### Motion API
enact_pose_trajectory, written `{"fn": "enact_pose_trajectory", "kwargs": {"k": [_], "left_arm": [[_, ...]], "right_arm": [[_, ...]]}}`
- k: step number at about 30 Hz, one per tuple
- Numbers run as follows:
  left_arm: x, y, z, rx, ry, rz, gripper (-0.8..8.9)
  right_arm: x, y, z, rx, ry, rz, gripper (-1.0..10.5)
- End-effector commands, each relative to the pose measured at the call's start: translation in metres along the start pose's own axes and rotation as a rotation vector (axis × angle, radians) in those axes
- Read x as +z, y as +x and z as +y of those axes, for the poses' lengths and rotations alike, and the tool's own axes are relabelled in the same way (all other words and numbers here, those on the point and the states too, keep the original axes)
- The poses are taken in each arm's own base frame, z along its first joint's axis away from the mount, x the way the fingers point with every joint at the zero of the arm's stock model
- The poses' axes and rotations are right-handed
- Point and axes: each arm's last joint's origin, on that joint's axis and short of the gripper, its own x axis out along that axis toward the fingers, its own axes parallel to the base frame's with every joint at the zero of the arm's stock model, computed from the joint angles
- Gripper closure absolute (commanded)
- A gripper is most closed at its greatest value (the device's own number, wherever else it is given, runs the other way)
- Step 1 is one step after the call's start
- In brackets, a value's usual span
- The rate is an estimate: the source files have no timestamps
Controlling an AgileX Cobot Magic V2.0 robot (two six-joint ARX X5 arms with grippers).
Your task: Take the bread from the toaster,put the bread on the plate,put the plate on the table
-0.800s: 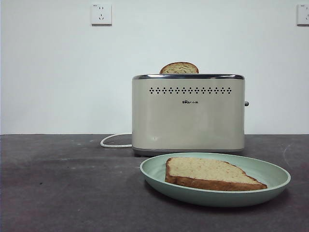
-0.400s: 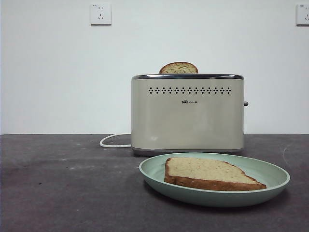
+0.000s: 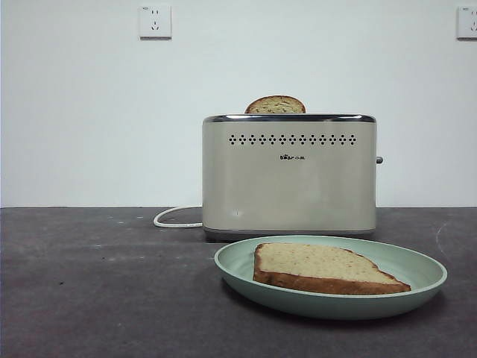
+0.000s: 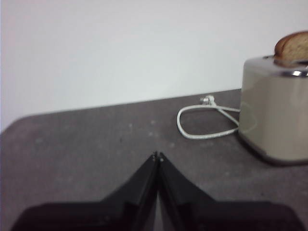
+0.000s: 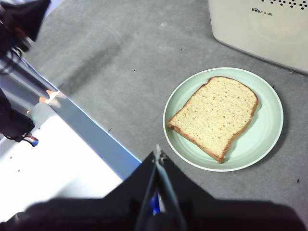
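Note:
The bread (image 3: pixel 320 268) lies flat on the pale mint plate (image 3: pixel 417 280), which rests on the dark table (image 3: pixel 97 298) in front of the cream toaster (image 3: pixel 289 175). They also show in the right wrist view: the bread (image 5: pixel 216 115), the plate (image 5: pixel 269 125) and the toaster (image 5: pixel 260 24). A second, narrower slice (image 3: pixel 275 105) stands in the toaster's slot, seen too in the left wrist view (image 4: pixel 291 47). My right gripper (image 5: pixel 157 153) is shut and empty, raised above the table beside the plate. My left gripper (image 4: pixel 157 156) is shut and empty, well above the table, apart from the toaster (image 4: pixel 274 115).
The toaster's white cord (image 3: pixel 175 218) loops on the table beside it, also in the left wrist view (image 4: pixel 204 126). The table's edge with a white and blue surface beyond it (image 5: pixel 72 159) shows in the right wrist view. Wall sockets (image 3: pixel 155 21) sit on the white wall.

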Motion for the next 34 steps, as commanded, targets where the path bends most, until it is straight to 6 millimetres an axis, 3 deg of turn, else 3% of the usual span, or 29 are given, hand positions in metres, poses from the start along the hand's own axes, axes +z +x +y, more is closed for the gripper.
{"fn": "enact_pose_trajectory", "kwargs": {"k": [1, 10, 34], "left_arm": [[-0.016, 0.0, 0.0, 0.023, -0.057, 0.001, 8.18], [-0.041, -0.001, 0.0, 0.045, -0.09, 0.184, 8.17], [-0.04, -0.001, 0.0, 0.044, -0.089, 0.173, 8.17]], "right_arm": [[0.0, 0.0, 0.0, -0.001, -0.007, -0.002, 9.5], [0.0, 0.0, 0.0, -0.001, -0.007, -0.002, 9.4], [0.0, 0.0, 0.0, -0.001, -0.007, -0.002, 9.4]]}}
